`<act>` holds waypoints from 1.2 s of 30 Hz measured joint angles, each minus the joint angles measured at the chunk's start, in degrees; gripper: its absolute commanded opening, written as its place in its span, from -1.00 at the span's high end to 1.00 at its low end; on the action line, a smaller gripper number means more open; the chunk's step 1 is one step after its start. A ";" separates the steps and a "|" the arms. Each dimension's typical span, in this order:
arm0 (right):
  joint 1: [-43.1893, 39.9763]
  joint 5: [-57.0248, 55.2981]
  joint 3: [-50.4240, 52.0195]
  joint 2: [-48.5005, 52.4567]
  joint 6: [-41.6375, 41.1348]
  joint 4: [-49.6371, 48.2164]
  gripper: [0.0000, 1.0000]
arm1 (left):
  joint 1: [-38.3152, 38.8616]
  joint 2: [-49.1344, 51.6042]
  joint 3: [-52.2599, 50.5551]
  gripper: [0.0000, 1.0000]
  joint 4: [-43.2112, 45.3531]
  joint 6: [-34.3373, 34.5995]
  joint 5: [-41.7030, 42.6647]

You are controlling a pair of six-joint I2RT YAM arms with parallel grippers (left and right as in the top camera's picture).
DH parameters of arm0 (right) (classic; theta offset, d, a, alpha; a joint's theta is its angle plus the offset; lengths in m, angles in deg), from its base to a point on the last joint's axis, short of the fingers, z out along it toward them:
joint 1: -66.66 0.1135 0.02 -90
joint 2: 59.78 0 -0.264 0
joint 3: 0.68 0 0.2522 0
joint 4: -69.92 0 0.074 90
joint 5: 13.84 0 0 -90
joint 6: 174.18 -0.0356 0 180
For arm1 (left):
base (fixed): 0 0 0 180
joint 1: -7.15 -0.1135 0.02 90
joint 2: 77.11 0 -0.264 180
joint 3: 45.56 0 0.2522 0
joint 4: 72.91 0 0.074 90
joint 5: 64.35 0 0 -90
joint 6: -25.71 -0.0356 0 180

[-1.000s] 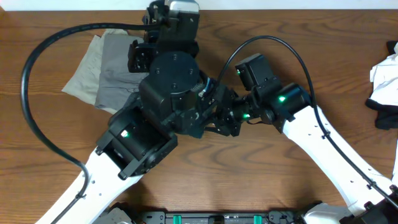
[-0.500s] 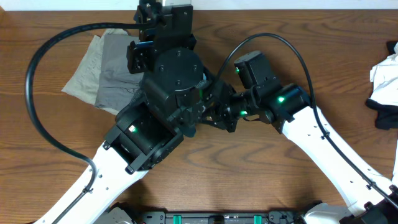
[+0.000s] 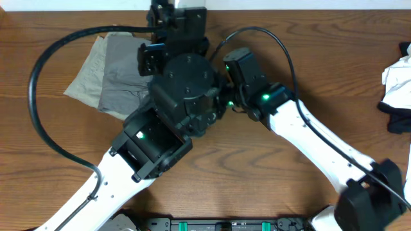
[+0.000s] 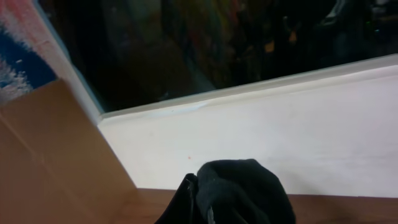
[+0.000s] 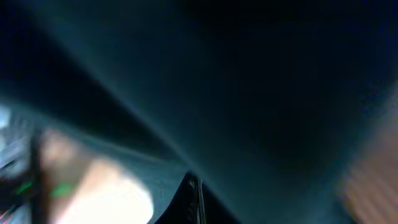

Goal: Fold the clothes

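Note:
A bunched black garment [image 4: 242, 190] bulges at the bottom of the left wrist view, and my left gripper [image 4: 198, 202] is shut on it near the table's far edge and the white wall. Seen from overhead, the left arm [image 3: 183, 83] hides that cloth. In the blurred right wrist view, dark fabric [image 5: 249, 93] fills the picture, with creases running to my right gripper [image 5: 194, 186], whose fingers are pressed together on it. The right arm [image 3: 257, 90] is tucked against the left arm. Grey clothes [image 3: 122, 77] lie folded on a khaki piece [image 3: 83, 80] at the back left.
A thick black cable [image 3: 38, 109] loops over the left side of the wooden table [image 3: 257, 173]. White and black clothes [image 3: 398, 83] lie heaped at the right edge. A brown cardboard surface [image 4: 43, 155] stands to the left of the white wall [image 4: 280, 124].
The right arm has swung up and to the left against the left arm, and its jaws have closed. The left arm has hardly moved.

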 measured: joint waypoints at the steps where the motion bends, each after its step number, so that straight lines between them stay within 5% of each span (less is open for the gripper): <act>1: -0.39 -1.40 0.02 0.55 -0.98 -0.92 0.96 | 0.22 0.00 0.00 0.88 0.00 0.00 0.02; 6: -3.10 -4.33 0.04 0.46 -4.39 -0.26 0.84 | 0.28 0.00 0.00 0.88 -0.28 -0.46 0.00; 16: -3.04 4.59 0.15 -9.31 -0.66 11.50 0.15 | 0.28 0.00 0.00 0.88 -0.37 -2.23 0.00; 36: 8.72 5.88 1.05 -8.37 -2.12 11.32 0.08 | 0.28 0.00 0.00 0.88 2.89 -5.33 -1.66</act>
